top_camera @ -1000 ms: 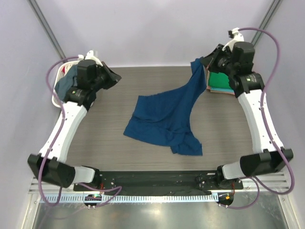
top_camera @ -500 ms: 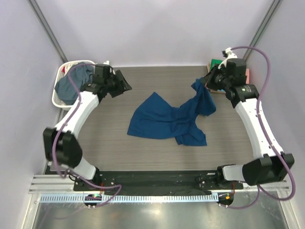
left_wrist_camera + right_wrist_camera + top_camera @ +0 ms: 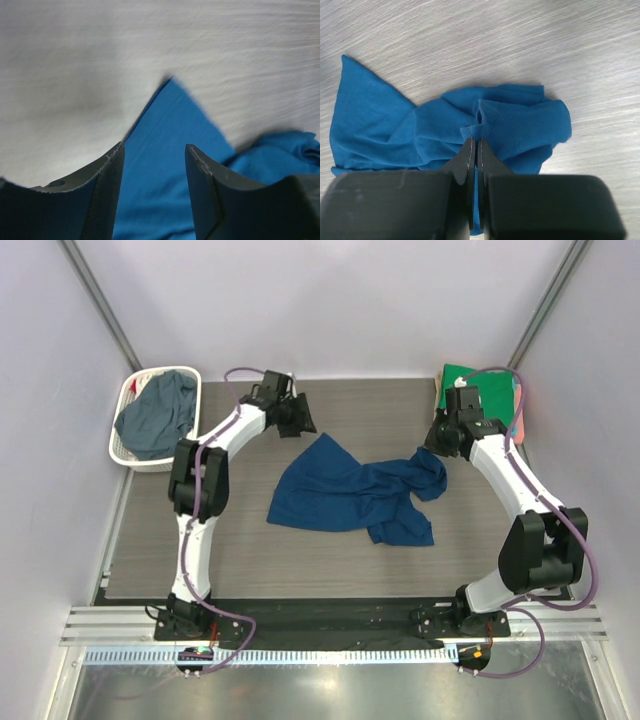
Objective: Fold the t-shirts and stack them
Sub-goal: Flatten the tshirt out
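Right wrist: right fingers (image 3: 467,155) clamped on blue t-shirt (image 3: 380,125); left wrist: left fingers (image 3: 107,190) spread above it.

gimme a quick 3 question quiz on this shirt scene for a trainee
1. Which claw is shut on the blue t-shirt?
A. left claw
B. right claw
C. neither
2. True or false: the white basket holds a grey-blue shirt.
3. Fill in: the green shirt lies at the far ____ corner of the table.

Key: 1 B; 2 true; 3 right
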